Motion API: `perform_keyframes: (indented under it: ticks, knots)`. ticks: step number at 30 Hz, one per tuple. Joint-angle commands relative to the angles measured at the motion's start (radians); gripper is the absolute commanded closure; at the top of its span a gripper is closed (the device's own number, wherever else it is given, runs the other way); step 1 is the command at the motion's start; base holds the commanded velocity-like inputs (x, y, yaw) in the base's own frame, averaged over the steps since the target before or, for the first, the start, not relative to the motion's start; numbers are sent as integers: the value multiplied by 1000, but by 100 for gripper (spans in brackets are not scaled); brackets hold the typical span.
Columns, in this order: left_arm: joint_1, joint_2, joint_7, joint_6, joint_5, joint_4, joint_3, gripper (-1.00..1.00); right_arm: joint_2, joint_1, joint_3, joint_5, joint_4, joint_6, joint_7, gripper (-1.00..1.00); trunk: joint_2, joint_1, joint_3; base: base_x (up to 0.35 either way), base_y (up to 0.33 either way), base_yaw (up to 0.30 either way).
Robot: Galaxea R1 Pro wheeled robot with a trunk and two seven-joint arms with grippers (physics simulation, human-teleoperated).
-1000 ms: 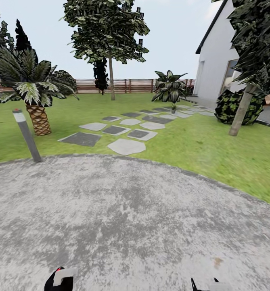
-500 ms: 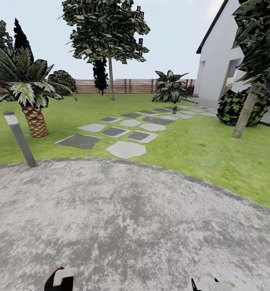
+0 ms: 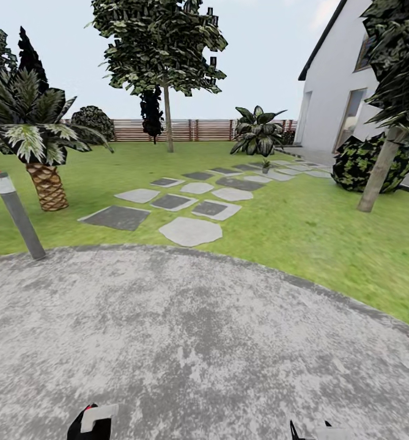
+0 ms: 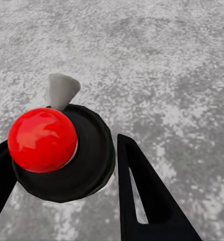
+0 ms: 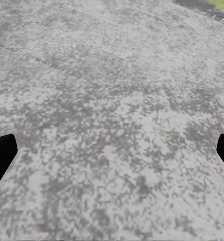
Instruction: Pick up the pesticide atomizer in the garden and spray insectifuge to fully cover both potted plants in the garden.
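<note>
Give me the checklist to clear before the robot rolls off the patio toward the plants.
1. Spray bottle held: ok, it sits between the fingers of the left end effector.
2. Right end effector free: ok, open over the patio.
3. Grey post off the route: ok, it stands left of the stepping stones.
4. Targets found: cannot tell; one small plant on the far stones is too tiny to identify.
5. Within spraying range: not ok, that plant is far off.
</note>
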Motion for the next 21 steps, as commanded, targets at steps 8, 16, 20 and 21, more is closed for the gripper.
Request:
perform_keyframes:
  ticks: [8, 16, 20, 21]
  knots:
    - [-1, 0, 2, -3, -5, 1, 4, 100, 0, -1, 1, 1, 0, -3, -3, -100, 0, 0, -1, 336, 0, 0]
    - [-1, 0, 2, -3, -5, 1, 4, 100, 0, -1, 0, 1, 0, -3, -3, -100, 0, 0, -1, 336, 0, 0]
    - [-1, 0, 2, -3, -5, 1, 4, 100, 0, -1, 0, 1, 0, -3, -3, -100, 0, 0, -1, 336, 0, 0]
    - [-1, 0, 2, -3, -5, 1, 4, 100, 0, -1, 0, 1, -1, -3, -3, -100, 0, 0, -1, 336, 0, 0]
